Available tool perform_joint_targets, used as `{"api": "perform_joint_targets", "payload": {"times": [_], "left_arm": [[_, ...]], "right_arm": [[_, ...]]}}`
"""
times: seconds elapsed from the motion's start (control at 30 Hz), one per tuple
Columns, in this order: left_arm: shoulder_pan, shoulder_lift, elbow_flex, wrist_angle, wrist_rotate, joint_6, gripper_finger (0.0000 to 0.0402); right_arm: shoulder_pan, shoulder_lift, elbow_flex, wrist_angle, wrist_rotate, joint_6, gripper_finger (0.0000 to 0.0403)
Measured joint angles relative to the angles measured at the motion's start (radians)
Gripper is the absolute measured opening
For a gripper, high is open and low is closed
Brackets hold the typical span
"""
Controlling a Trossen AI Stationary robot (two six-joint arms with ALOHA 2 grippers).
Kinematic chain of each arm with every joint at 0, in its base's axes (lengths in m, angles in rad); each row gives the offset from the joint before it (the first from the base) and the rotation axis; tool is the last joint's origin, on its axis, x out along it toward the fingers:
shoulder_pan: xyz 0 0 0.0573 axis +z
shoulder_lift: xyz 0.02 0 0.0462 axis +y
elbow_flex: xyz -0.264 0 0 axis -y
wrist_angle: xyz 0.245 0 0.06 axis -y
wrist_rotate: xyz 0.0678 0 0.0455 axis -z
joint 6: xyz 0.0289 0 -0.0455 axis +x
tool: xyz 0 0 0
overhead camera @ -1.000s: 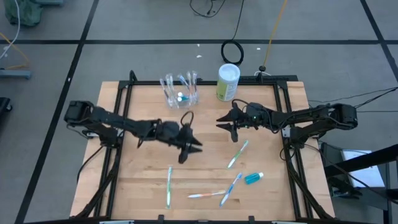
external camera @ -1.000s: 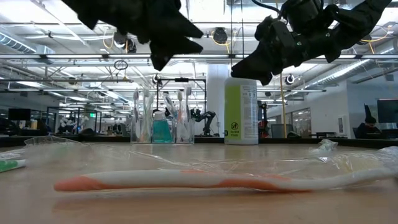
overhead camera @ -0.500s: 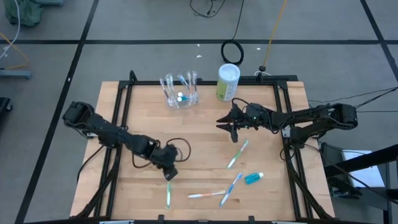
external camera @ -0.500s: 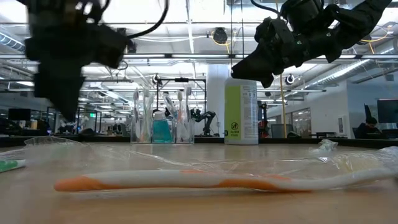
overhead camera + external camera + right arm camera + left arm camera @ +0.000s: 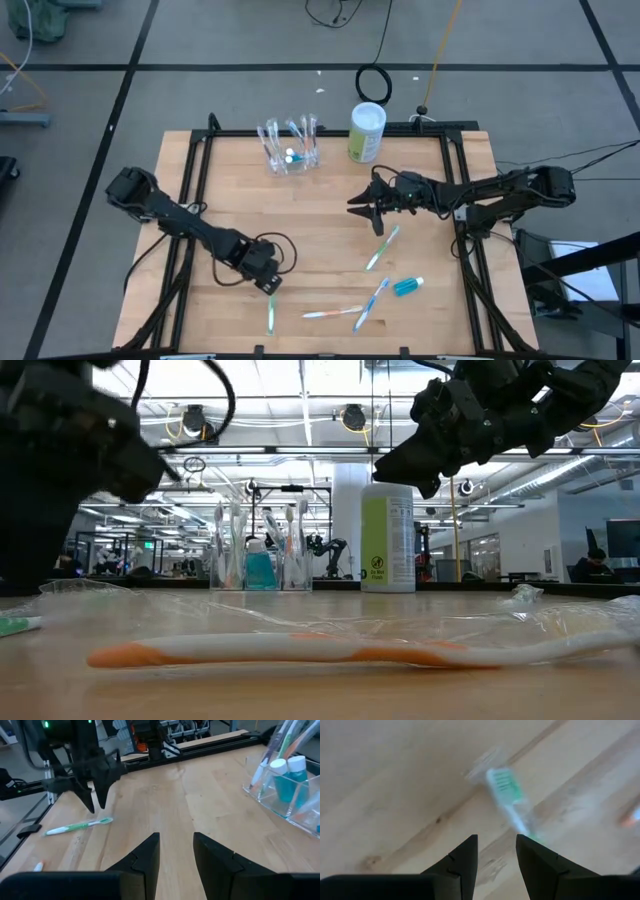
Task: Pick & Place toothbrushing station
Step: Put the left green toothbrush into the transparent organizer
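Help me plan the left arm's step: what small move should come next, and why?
Probably lower the left gripper straight down over the green toothbrush and close. Its fingers stand open just above the brush's head end, nothing held, and the clear holder awaits it across the table.

counter (image 5: 330, 160): pale wood planks, smooth, matt
holder (image 5: 290, 150): clear glossy plastic
green toothbrush (image 5: 512, 802): smooth plastic
left pincer (image 5: 496, 860): dark matt plastic
canister (image 5: 366, 132): glossy white-green plastic

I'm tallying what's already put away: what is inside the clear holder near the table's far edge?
The clear holder contains several upright toothbrushes and two small teal bottles with white caps. An exact brush count can't be made; they overlap.
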Motion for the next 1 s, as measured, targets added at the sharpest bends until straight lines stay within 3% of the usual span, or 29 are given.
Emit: {"api": "perform_joint_targets", "payload": {"times": [0.23,0.43,0.57,0.63,1.0], "left_arm": [[0.034,0.095,0.0,0.124,0.089,0.098,0.014],[0.074,0.11,0.004,0.118,0.126,0.188,0.014],[0.075,0.098,-0.002,0.153,0.151,0.347,0.014],[0.074,0.085,-0.002,0.208,0.14,0.398,0.014],[0.069,0.053,-0.001,0.267,0.043,0.37,0.014]], "right_arm": [[0.0,0.0,0.0,0.001,0.0,-0.005,0.0112],[0.0,0.0,0.0,0.0,0.0,-0.02,0.0112],[0.0,0.0,0.0,0.0,0.0,-0.023,0.0112],[0.0,0.0,0.0,0.001,0.0,-0.023,0.0112],[0.0,0.0,0.0,0.0,0.0,-0.024,0.0112]]}}
